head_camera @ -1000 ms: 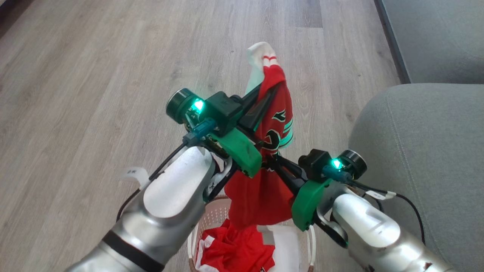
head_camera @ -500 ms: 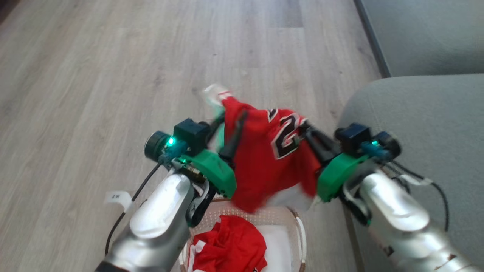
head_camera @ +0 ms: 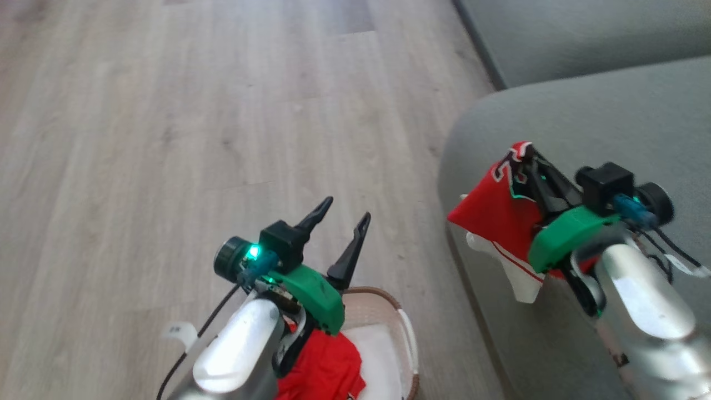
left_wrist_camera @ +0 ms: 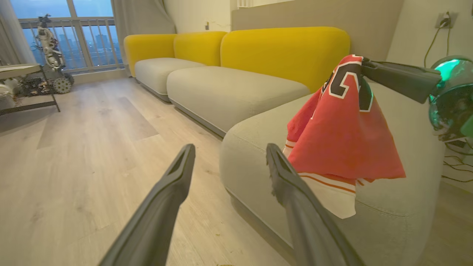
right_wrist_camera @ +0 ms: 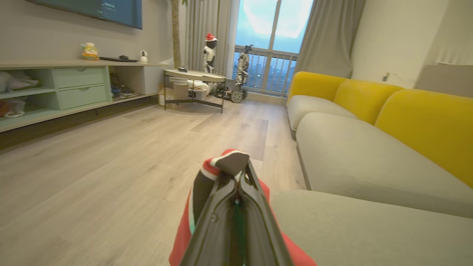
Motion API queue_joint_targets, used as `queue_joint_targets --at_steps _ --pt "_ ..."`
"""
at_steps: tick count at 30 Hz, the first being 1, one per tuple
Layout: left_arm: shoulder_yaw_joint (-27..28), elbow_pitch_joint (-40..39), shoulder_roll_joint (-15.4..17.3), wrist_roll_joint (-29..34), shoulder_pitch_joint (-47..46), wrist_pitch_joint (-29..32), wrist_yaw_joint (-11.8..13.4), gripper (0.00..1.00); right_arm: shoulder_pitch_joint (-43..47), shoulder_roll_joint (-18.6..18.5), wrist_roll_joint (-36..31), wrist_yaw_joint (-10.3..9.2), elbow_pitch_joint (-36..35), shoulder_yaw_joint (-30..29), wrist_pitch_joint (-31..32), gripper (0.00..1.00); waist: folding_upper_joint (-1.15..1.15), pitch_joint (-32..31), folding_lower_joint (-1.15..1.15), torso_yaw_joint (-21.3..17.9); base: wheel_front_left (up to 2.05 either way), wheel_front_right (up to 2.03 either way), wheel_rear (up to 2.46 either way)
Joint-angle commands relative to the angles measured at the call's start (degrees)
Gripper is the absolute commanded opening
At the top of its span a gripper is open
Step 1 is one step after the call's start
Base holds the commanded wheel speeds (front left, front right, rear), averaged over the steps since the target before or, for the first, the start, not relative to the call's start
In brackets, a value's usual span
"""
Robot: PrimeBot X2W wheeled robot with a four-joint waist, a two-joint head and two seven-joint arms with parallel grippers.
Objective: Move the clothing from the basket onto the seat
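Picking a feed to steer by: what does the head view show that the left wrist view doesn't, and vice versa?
Head view: the basket with red clothing inside. Left wrist view: yellow sofa backs and a window. Both: the open left end effector, and the right end effector shut on a red jersey at the edge of the seat.

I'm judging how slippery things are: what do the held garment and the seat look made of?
The garment looks like thin, smooth, probably synthetic fabric: it hangs limp in soft folds. The seat looks like matte woven upholstery, with fine grainy texture. Exact fibres unclear.
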Motion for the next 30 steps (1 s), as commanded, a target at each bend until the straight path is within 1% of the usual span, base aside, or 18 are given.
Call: queue_joint_targets --at_steps 1,4,11,17,23,27,30 --pt "2.07 -2.44 0.62 0.54 -1.67 -0.55 0.00 1.00 -0.38 -0.48 -0.39 -0.02 -2.47 -0.33 -0.38 0.00 0.00 0.39 0.00 -2.49 0.00 0.00 0.00" --pt "1.92 -3.78 0.55 0.90 -0.21 -0.55 0.08 1.00 1.00 -1.14 -0.96 -0.02 -3.79 -2.29 -0.38 0.00 0.00 0.87 0.00 -5.16 0.00 0.00 0.00" --pt "0.72 -6.85 0.49 0.26 2.28 -0.55 1.00 1.00 3.19 -0.77 -1.84 -0.02 -5.61 -5.16 -0.38 0.00 0.00 2.11 0.00 -11.12 0.00 0.00 0.00" --pt "-0.25 -7.48 0.48 -0.18 2.66 -0.55 1.71 1.00 3.16 -0.43 -2.29 -0.02 -6.67 -5.29 -0.03 0.00 0.00 3.30 0.00 -14.15 0.00 0.00 0.00" --pt "-0.84 -7.71 0.47 -0.33 2.42 -0.55 2.27 1.00 1.65 0.06 -1.75 -0.02 -6.58 -4.73 0.45 0.00 0.00 4.92 0.00 -14.98 0.00 0.00 0.00" --pt "-0.49 -7.91 0.47 -0.15 2.03 -0.55 2.61 1.00 -1.22 -0.09 -1.25 -0.02 -4.51 -4.78 0.52 0.00 0.00 6.15 0.00 -13.80 0.00 0.00 0.00" --pt "0.19 -8.17 0.47 0.51 1.78 -0.55 2.84 1.00 -4.67 0.24 0.79 -0.02 -2.34 -5.03 0.60 0.00 0.00 7.30 0.00 -12.42 0.00 0.00 0.00"
